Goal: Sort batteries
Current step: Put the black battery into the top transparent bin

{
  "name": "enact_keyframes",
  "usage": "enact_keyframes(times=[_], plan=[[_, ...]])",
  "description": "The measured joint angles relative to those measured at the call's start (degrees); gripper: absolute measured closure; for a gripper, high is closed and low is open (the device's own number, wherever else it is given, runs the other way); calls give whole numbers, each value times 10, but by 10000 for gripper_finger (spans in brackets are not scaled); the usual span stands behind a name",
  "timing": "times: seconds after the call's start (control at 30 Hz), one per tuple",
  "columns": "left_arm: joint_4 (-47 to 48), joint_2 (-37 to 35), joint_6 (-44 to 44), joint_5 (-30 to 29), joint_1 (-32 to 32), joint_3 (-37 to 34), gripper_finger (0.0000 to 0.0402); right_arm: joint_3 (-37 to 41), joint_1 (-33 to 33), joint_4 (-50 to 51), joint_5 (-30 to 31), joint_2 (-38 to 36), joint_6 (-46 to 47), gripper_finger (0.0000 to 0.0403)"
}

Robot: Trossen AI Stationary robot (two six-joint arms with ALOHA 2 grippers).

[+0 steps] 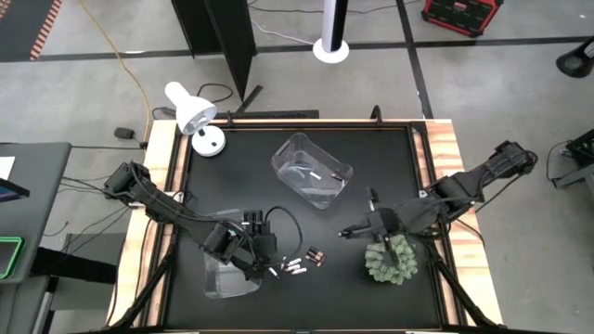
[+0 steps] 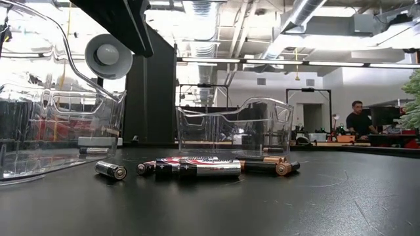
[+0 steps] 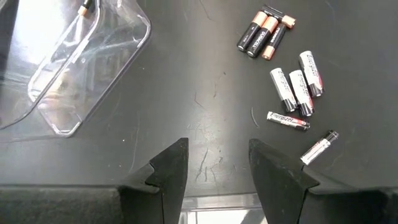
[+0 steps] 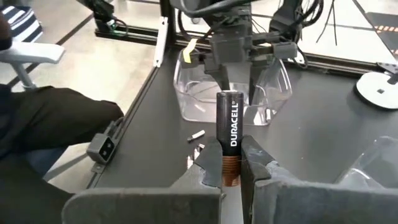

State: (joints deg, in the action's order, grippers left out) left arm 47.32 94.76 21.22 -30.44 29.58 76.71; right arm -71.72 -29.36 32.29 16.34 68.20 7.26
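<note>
Batteries: a loose group point(image 3: 289, 87) lies on the black table point(image 1: 241, 158) near its front edge, just beside the near bin; some are silvery-white, some dark with copper ends.
Held battery: one dark battery with a copper end point(image 4: 228, 134) stands upright between the fingers of the right gripper.
Left gripper: the left gripper point(image 3: 217, 168) hangs above the table at the front left, over the near bin's edge, its fingers spread wide and holding nothing.
Near bin: a clear plastic bin point(image 1: 227, 269) sits at the front left, partly under the left arm.
Right gripper: the right gripper point(image 1: 348, 232) is at the front right, closed tightly on the held battery, beside a green plant-like object point(image 1: 390, 260).
Far bin: a second clear bin point(image 1: 312, 171) stands near the table's middle, with a few small batteries inside.
Lamp: a white desk lamp point(image 1: 195, 116) stands at the far left corner.
Room: a person point(image 2: 357, 121) shows far behind the table in the low view.
</note>
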Motion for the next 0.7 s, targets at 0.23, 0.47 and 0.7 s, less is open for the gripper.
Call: enact_keyframes(times=[0.23,0.47,0.7], plan=[[-7,0,-4,-2,0,0,239,0,12,0,25,15,15,382],[-8,0,-6,-3,0,0,239,0,41,18,85,54,22,382],[-8,0,-6,-3,0,0,239,0,111,55,112,94,46,382]])
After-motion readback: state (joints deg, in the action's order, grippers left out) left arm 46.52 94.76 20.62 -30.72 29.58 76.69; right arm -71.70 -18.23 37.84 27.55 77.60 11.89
